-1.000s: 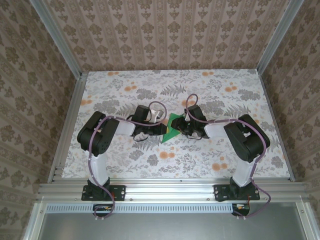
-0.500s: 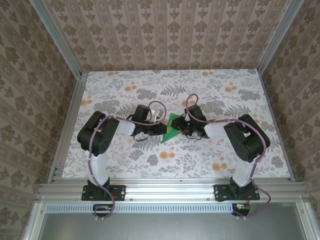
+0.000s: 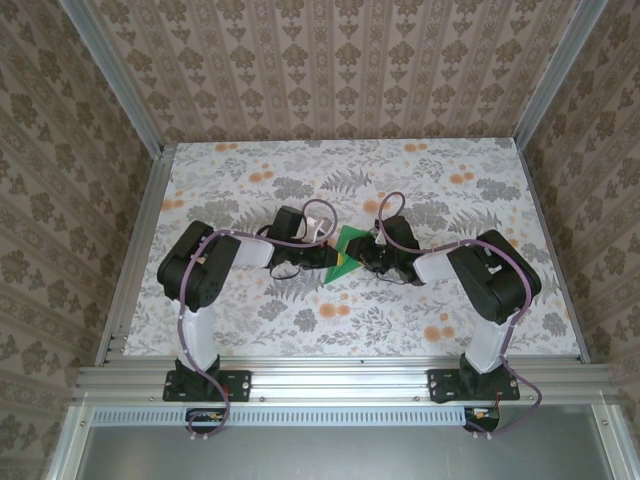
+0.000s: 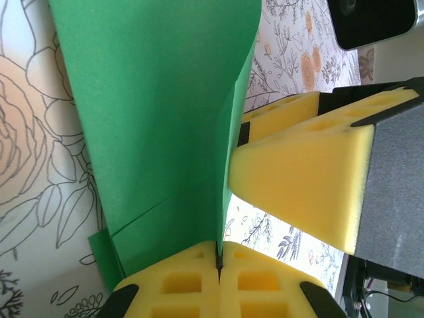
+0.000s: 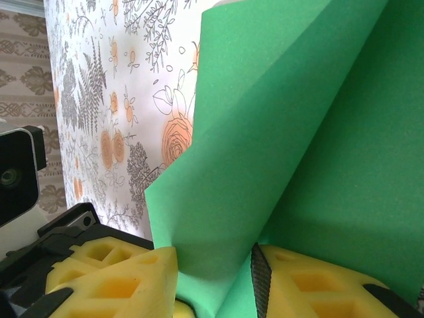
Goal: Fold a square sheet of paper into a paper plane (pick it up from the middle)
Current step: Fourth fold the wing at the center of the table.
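The flowery tabletop [image 3: 450, 200] is big and flat. The left arm [image 3: 200, 272] and the right arm [image 3: 492, 275] both reach in to its middle and meet nose to nose. Between them is the green sheet of paper [image 3: 345, 257]. It is held up and bent, and it is part way folded, so it is not a plane yet.

The left gripper [image 4: 217, 264] is squeezed tight shut. A thin edge of the paper is pinched between its yellow pads [image 4: 195, 253]. The right gripper [image 5: 213, 268] is about half open. A loose fold of the paper sits between its two pads, but I cannot tell if they press on it.

What could go wrong?
- The two arms are very close, so they could bump.
- If they pull apart, the thin paper could rip at the pinched edge.
- If the right gripper closes on the loose fold in the wrong spot, the crease could come out crooked.
- The left gripper holds just a small bit of paper, so the sheet might slip out and drop.
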